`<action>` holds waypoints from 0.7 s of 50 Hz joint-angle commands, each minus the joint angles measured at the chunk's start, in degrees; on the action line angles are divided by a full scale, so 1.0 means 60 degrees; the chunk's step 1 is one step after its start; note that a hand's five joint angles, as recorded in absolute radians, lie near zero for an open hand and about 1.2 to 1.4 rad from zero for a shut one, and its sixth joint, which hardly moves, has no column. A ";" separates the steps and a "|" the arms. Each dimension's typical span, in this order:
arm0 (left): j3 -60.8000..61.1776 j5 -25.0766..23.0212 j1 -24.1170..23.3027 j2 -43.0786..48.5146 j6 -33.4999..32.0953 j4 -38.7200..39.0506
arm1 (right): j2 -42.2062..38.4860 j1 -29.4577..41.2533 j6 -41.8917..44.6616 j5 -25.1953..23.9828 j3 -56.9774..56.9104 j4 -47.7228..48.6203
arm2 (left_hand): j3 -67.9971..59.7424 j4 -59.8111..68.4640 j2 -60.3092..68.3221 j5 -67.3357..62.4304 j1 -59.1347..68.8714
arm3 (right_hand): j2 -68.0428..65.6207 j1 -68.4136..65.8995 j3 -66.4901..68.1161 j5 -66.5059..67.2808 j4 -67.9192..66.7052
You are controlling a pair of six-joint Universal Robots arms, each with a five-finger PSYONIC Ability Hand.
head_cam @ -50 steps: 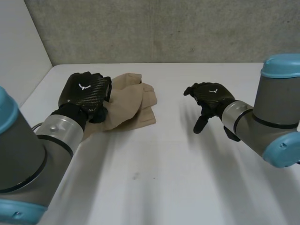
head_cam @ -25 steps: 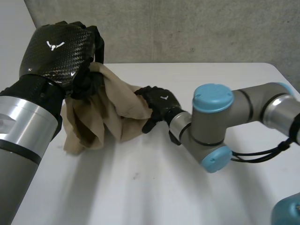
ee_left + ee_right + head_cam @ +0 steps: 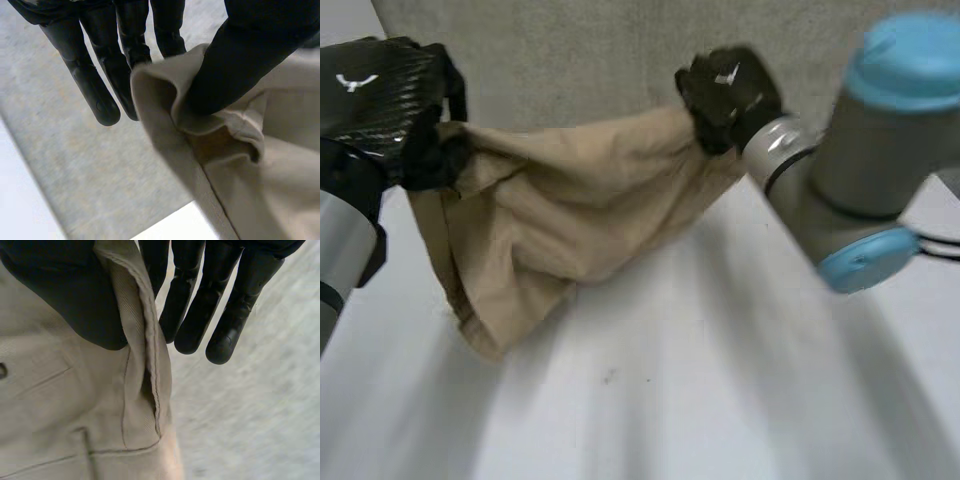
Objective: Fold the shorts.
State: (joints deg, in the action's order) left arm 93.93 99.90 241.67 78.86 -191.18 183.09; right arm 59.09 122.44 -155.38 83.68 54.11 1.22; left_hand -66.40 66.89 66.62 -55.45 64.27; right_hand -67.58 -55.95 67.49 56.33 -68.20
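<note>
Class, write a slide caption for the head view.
Left hand and right hand hold the tan shorts stretched over the white table.

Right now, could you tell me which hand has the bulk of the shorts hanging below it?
The left hand; the shorts droop toward the table beneath it, whereas the right hand pinches a raised end.

I read no text, just a white emblem (image 3: pixel 355 82) on the left robot hand (image 3: pixel 382 115) and the right robot hand (image 3: pixel 725 95)
</note>
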 commanded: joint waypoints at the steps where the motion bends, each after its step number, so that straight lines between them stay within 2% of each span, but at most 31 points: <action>1: 0.0034 -0.0286 0.0650 -0.0003 0.0031 -0.0281 | 0.2160 -0.0176 0.1403 -0.0176 0.0356 -0.1664 | -0.1934 0.1852 0.1898 -0.2092 0.2289 | -0.2070 -0.4009 0.2085 0.2278 -0.1967; 5: 0.0107 -0.0623 0.0650 0.0114 0.0046 -0.0310 | 0.2894 -0.0177 0.1506 -0.0294 0.0386 -0.2952 | -0.2046 0.1964 0.2010 -0.2204 0.2401 | -0.2070 -0.4009 0.2085 0.2278 -0.1967; 8: 0.0136 -0.0756 0.0635 0.0406 0.0046 -0.0354 | 0.2926 -0.0192 0.1711 -0.0294 0.0415 -0.3658 | -0.2130 0.2048 0.2094 -0.2288 0.2485 | -0.2070 -0.4009 0.2085 0.2278 -0.1967; 13: -0.0126 -0.0771 0.0562 0.2232 0.0002 -0.0281 | 0.2094 -0.0148 0.2835 -0.0133 0.0547 -0.4728 | -0.2267 0.2185 0.2231 -0.2425 0.2621 | -0.2070 -0.4009 0.2085 0.2278 -0.1967; 19: -0.1179 -0.0756 0.0562 0.3876 -0.0071 -0.0076 | 0.0745 -0.0147 0.3630 0.0203 0.0095 -0.4614 | -0.2267 0.2185 0.2231 -0.2425 0.2621 | -0.2070 -0.4009 0.2085 0.2278 -0.1967; 23: -0.2906 -0.0741 0.0562 0.5166 -0.0129 0.0334 | -0.0630 -0.0147 0.3689 0.0687 -0.1542 -0.3227 | -0.2267 0.2185 0.2231 -0.2425 0.2621 | -0.2070 -0.4009 0.2085 0.2278 -0.1967; 26: -0.4737 -0.0756 0.0591 0.6030 -0.0393 0.0948 | -0.1131 -0.0221 0.3631 0.0688 -0.2438 -0.1995 | -0.2267 0.2185 0.2231 -0.2425 0.2621 | -0.2070 -0.4009 0.2085 0.2278 -0.1967; 30: -0.6818 -0.0756 0.0562 0.6559 -0.0861 0.2017 | -0.1484 -0.0236 0.3602 0.0673 -0.3465 0.0859 | -0.2267 0.2185 0.2231 -0.2425 0.2621 | -0.2070 -0.4009 0.2085 0.2278 -0.1967; 31: -0.7097 -0.0756 0.0577 0.6560 -0.0920 0.2309 | -0.1440 -0.0250 0.3572 0.0615 -0.3539 0.2098 | -0.2267 0.2185 0.2231 -0.2425 0.2621 | -0.2070 -0.4009 0.2085 0.2278 -0.1967; 32: -0.7477 -0.0756 0.0606 0.6545 -0.0964 0.2994 | -0.1396 -0.0250 0.3572 0.0571 -0.3511 0.2705 | -0.2267 0.2185 0.2231 -0.2425 0.2621 | -0.2070 -0.4009 0.2085 0.2278 -0.1967; 35: -0.7671 -0.0669 0.0606 0.6472 -0.0994 0.4125 | -0.1105 -0.0250 0.3572 0.0425 -0.3278 0.4593 | -0.2267 0.2185 0.2231 -0.2425 0.2621 | -0.2070 -0.4009 0.2085 0.2278 -0.1967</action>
State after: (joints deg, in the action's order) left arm 57.28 95.39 245.15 117.12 -195.33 194.01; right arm 50.87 121.07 -133.43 87.69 35.58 3.06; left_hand -68.48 68.88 68.68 -56.58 64.48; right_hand -67.58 -56.13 68.34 56.68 -68.25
